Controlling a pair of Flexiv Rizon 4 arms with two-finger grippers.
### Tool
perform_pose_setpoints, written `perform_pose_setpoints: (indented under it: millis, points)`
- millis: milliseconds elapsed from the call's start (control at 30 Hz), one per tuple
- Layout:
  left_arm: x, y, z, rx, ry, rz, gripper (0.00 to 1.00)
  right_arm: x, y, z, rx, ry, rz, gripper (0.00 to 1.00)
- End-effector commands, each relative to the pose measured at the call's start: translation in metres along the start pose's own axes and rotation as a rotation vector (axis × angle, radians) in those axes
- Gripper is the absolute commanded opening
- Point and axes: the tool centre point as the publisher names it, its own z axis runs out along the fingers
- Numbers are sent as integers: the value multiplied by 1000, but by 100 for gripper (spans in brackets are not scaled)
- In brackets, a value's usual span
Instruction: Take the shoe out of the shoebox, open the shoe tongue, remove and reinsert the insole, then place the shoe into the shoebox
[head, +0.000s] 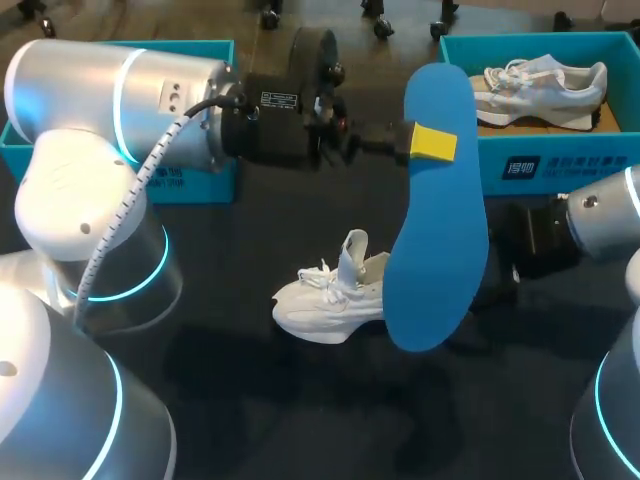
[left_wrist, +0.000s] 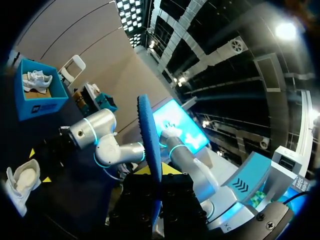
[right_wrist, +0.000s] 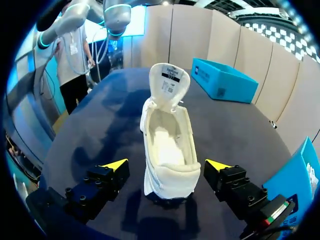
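Observation:
A large blue insole (head: 437, 215) hangs upright above the table, and my left gripper (head: 432, 143) is shut on its upper part. In the left wrist view the insole (left_wrist: 149, 140) stands edge-on between the fingers. Below it a white shoe (head: 328, 300) rests on the dark table, its tongue (right_wrist: 169, 80) pulled up and its inside bare. My right gripper (right_wrist: 166, 165) is open, with one yellow tip on each side of the shoe's (right_wrist: 167, 145) heel and small gaps between. In the head view the insole hides those fingers. The blue shoebox (head: 560, 160) is at the back right.
A second white shoe (head: 540, 88) lies inside the back-right shoebox. Another blue box (head: 200, 180) stands at the back left, partly behind my left arm (head: 120, 110). My right arm (head: 600, 215) comes in at the right edge.

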Motion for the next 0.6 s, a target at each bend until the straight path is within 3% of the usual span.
perform_pose_setpoints:
  millis: [33,200,600]
  points:
    - [0,1,0,1,-1,0,0,3,10,-9,114,-3,1,100]
    - [0,1,0,1,-1,0,0,-1,13,-11,184,25,11,100]
    - [0,1,0,1,-1,0,0,-1,13,-11,184,25,11,100]
